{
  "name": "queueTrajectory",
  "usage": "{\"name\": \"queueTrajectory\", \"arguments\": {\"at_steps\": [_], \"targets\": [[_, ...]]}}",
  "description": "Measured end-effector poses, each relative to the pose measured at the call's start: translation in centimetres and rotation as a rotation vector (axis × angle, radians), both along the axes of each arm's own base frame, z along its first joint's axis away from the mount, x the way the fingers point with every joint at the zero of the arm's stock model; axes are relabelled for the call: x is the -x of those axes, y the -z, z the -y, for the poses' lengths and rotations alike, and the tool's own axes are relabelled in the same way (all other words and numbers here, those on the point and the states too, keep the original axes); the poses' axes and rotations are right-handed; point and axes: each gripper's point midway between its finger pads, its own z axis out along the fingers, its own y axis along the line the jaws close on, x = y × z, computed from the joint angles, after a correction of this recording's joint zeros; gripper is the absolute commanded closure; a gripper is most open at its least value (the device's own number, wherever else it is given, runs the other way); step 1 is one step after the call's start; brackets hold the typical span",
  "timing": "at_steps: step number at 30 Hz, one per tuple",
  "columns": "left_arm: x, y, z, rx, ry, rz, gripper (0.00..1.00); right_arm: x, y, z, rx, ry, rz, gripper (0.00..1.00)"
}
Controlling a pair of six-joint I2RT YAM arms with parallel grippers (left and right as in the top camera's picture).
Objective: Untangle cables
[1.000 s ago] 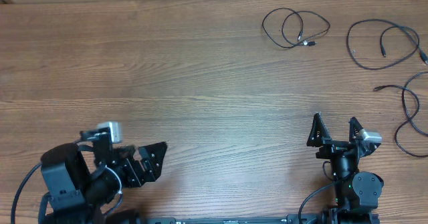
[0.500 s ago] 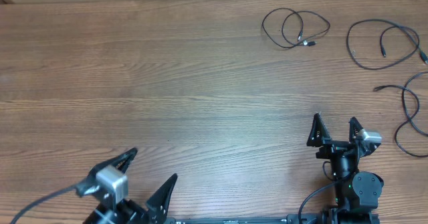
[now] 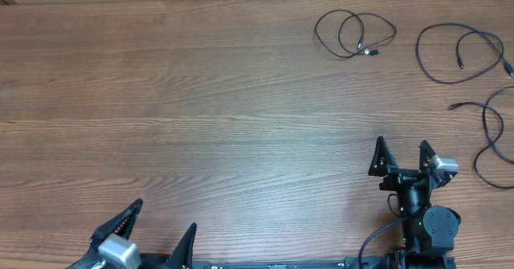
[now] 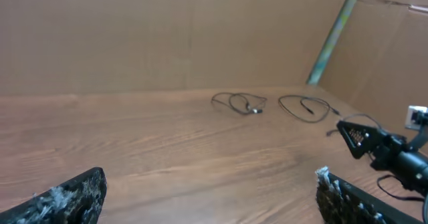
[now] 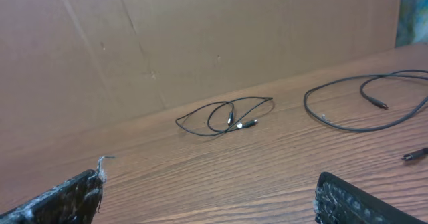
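Cables: three thin black flexible cables (image 3: 459, 56) lie at the far right of the brown wood-grain bench (image 3: 201, 100), each apart from the others.
Leftmost coil (image 3: 356, 34): crosses only itself.
Progress: separation looks largely done.
Doing the step well: likely pinch that coil near its silver plug, lift low, and draw it straight, clear of its neighbours.
Right tool (image 3: 401, 150): jaws wide, empty, nearer the cables.
Left tool (image 3: 161, 221): jaws wide, empty, at the near edge.
Surface: flat, matte.
Room: brown cardboard walls (image 4: 167, 30) behind.
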Motion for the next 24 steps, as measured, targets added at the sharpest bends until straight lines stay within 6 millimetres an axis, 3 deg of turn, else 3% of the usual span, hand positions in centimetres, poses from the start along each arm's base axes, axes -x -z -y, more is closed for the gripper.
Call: {"name": "queueTrajectory", "arguments": {"at_steps": [7, 11, 19, 24], "targets": [[-2.2, -0.5, -1.2, -0.048, -0.089, 0.078, 0.0, 0.0, 0.0, 0.0, 0.0, -0.001, 0.0, 0.0], [-3.9, 0.2, -1.4, -0.079, -0.104, 0.101, 0.01, 0.0, 0.0, 0.0, 0.0, 0.0, 0.0, 0.0], [-8.4, 4.7, -1.3, -0.107, -0.106, 0.087, 0.01, 0.0, 0.0, 0.0, 0.001, 0.0, 0.0, 0.0], [-11.5, 8.5, -1.4, -0.12, -0.11, 0.101, 0.0, 0.0, 0.0, 0.0, 0.0, 0.0, 0.0, 0.0]]}}
